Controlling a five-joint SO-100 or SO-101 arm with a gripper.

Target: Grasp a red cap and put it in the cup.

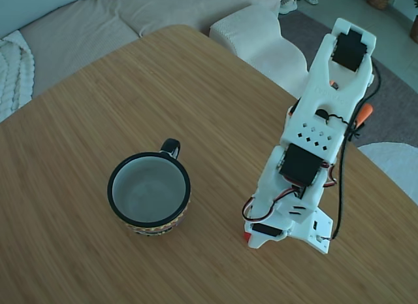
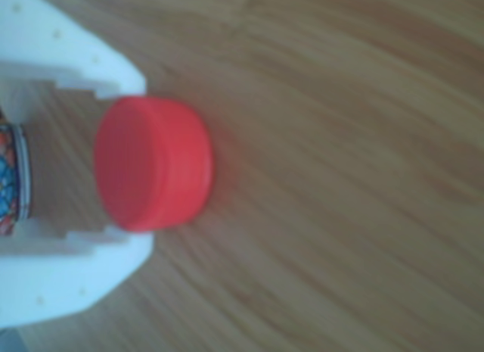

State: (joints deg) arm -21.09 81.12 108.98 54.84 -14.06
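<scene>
Your pincer (image 2: pixel 132 163) straddles the red cap (image 2: pixel 151 164) — fingers either side, grip not clear — on the desk (image 1: pixel 78 252), right of the cup (image 1: pixel 149 193).

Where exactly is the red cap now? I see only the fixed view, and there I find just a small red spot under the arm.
Observer: In the other view the red cap sits between the two white fingers of the gripper.
Operator: Do the fingers already squeeze it?
Observer: One finger stands right at each edge of the cap, but the blur hides whether they press.
Operator: Which side of the cap shows?
Observer: Its smooth closed face and its side wall. The open side is not in sight.
</scene>
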